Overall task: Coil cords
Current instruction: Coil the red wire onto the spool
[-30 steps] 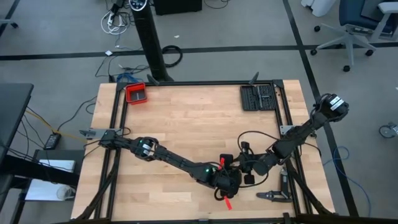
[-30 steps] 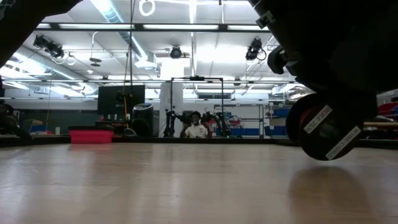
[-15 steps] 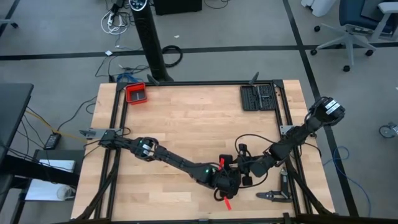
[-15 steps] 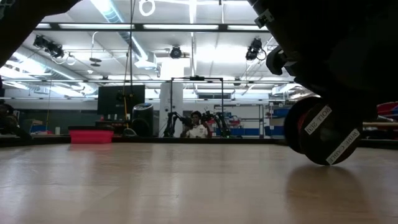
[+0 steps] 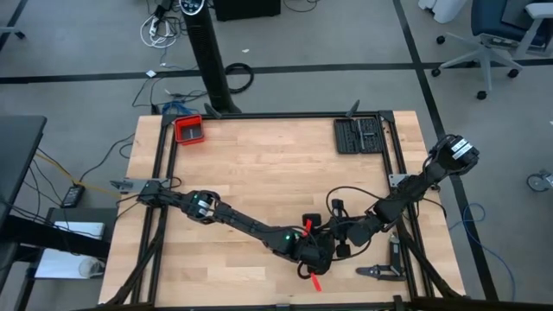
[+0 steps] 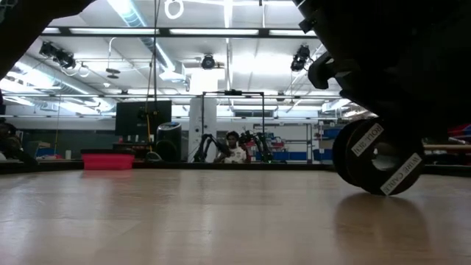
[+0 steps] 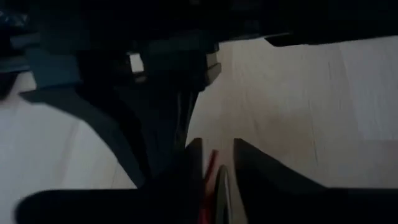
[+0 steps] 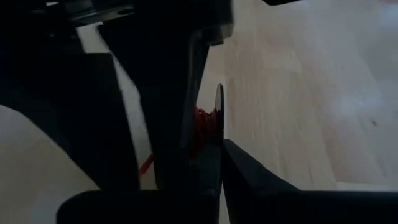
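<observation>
At the near edge of the pale wooden worktop (image 5: pixel 259 164), right of its middle, the two dark hands are meeting over the very thin red wire-like cord (image 5: pixel 313 280). The right hand (image 5: pixel 333 244) has just been closing from slightly apart and is now pinched together on red strands at its tips, while the left hand (image 5: pixel 316 250) has just been parting, its fingers (image 7: pixel 194 163) standing slightly apart with red between them. This looks like a handover, so the coiling is probably carrying on from the right side. The cord's visible tail is running near to far, slightly slanted. Farther off, a red rectangular tray (image 5: pixel 188 130) is sitting at the far left corner.
</observation>
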